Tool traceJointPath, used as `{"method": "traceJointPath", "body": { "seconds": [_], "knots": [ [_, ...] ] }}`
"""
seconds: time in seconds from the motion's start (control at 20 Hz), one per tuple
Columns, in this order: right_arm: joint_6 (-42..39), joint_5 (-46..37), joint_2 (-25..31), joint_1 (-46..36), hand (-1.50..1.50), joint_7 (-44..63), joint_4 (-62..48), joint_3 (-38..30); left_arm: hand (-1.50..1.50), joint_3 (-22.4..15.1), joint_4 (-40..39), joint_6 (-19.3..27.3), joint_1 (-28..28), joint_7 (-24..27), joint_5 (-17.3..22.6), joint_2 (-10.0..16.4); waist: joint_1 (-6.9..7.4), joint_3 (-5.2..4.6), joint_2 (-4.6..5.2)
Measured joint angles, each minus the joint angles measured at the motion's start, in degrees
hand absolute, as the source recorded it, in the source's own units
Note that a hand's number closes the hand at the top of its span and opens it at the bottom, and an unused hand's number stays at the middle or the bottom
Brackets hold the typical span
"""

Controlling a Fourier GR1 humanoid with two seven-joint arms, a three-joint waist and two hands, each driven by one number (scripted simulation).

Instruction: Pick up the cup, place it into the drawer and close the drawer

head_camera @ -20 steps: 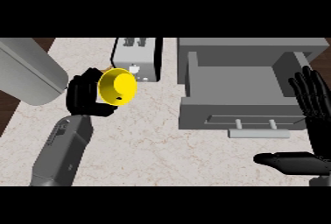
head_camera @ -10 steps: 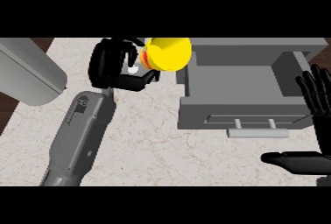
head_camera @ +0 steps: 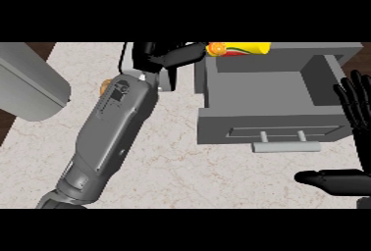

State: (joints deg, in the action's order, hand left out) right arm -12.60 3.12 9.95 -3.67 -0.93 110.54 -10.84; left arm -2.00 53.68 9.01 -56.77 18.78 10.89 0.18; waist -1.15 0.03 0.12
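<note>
Pale marbled counter (head_camera: 217, 171), dark wooden floor (head_camera: 9, 130) at left.

Flat, even light over the pale counter (head_camera: 217, 169).
Inside the drawer (head_camera: 253, 93), the side wall reads darker than the floor; the left forearm (head_camera: 109, 132) carries a soft pale sheen; the right hand (head_camera: 340, 180) is near-black with little shading.

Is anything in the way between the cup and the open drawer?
Nothing visible. The cup, held by the left hand, is at the far left corner of the drawer, and no object shows inside it.
</note>
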Motion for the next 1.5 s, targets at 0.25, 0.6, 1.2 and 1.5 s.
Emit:
{"method": "traceJointPath", "body": {
  "seconds": [0.25,0.6,1.2,1.5],
  "knots": [
    [-0.1,-0.5,-0.5,0.1,-1.50,-1.6,-0.9,0.4,1.50,-2.2,-8.0,4.1,-7.4,-1.8,4.0,-0.1,-0.49,0.00,0.14],
    [-0.7,-0.8,-0.3,-0.1,-1.50,-2.1,-1.4,0.8,1.50,-8.5,-17.7,7.6,-12.2,0.0,10.9,-0.2,-1.35,0.01,0.33],
    [-1.4,0.3,0.3,-1.6,-1.50,-1.4,-1.8,0.2,1.50,-22.0,-26.7,12.5,-15.6,0.2,19.3,-0.2,-2.56,0.03,0.57],
    [-1.6,0.0,0.4,-2.8,-1.50,-2.4,-3.5,0.3,-1.50,-29.2,-28.6,14.0,-16.2,-2.0,21.2,-0.2,-3.58,0.05,0.92]
  ]
}}
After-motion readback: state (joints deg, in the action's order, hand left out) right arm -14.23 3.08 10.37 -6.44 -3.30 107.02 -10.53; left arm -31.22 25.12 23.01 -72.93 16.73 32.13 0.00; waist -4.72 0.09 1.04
